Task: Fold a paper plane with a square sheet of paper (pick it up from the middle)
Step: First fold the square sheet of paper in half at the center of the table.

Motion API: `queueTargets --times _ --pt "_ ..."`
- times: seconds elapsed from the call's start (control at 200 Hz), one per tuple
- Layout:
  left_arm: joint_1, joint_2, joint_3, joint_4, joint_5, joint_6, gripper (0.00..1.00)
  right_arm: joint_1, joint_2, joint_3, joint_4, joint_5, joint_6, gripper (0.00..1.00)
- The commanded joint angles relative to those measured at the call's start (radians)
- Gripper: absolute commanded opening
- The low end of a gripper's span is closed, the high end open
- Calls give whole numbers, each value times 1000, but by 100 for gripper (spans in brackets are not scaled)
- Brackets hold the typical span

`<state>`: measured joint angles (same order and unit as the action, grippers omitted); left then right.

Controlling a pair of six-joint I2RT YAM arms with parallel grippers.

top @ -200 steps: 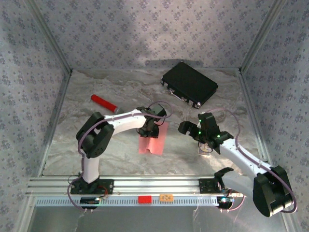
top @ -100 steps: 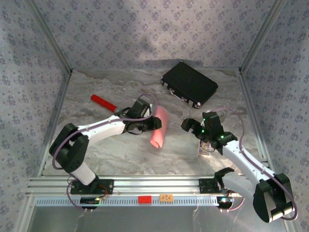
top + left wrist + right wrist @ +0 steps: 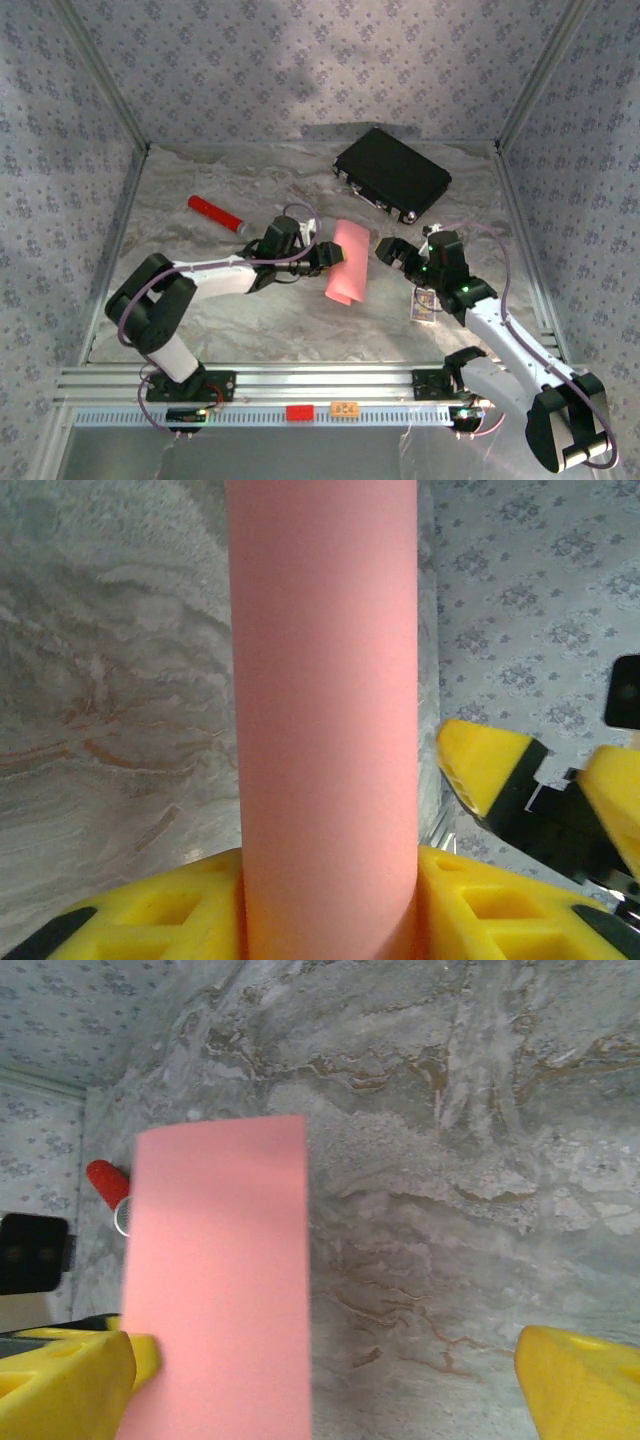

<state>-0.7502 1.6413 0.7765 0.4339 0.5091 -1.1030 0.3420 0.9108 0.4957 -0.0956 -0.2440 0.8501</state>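
Paper (image 3: 350, 272) sits pinched in the raised, outstretched left claw (image 3: 332, 256).

Top view: lit soft & even from overhead, moderately bright, no glare; a bit grainy, low res. Shows dim patch on back wall (image 3: 305, 60) at 12 o'clock, dark shadow behind black case (image 3: 392, 174) at 1 o'clock, only faint shadows under arms on table (image 3: 260, 330).

Left wrist view: renders square sheet of paper (image 3: 325, 700), close to lens, as flat pink w/o texture, edges soft; blurs left fingers (image 3: 440, 875) at 6 o'clock.

Right wrist view: gives sharp table at ctr, blurs right fingers (image 3: 580, 1380) at 4 & 7 o'clock; bends wall seam at 10 o'clock, wide-angle distortion.
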Motion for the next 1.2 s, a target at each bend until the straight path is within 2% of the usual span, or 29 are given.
queueTargets --times 0.0,0.27,0.805,1.069,1.194 --pt "-30 32 -5 102 19 -50 42 -8 6 -29 60 -40 19 99" --pt "-64 76 -33 123 -51 -82 41 -15 42 -33 77 -124 -37 99" --pt "-97 140 -85 176 -159 -141 41 -13 103 -55 125 -158 -28 99" --pt "-104 131 -59 18 -216 -88 42 -9 130 -54 135 -160 -26 99" --pt "-104 113 -29 -109 -249 -30 48 -8 136 -54 137 -161 -25 99"
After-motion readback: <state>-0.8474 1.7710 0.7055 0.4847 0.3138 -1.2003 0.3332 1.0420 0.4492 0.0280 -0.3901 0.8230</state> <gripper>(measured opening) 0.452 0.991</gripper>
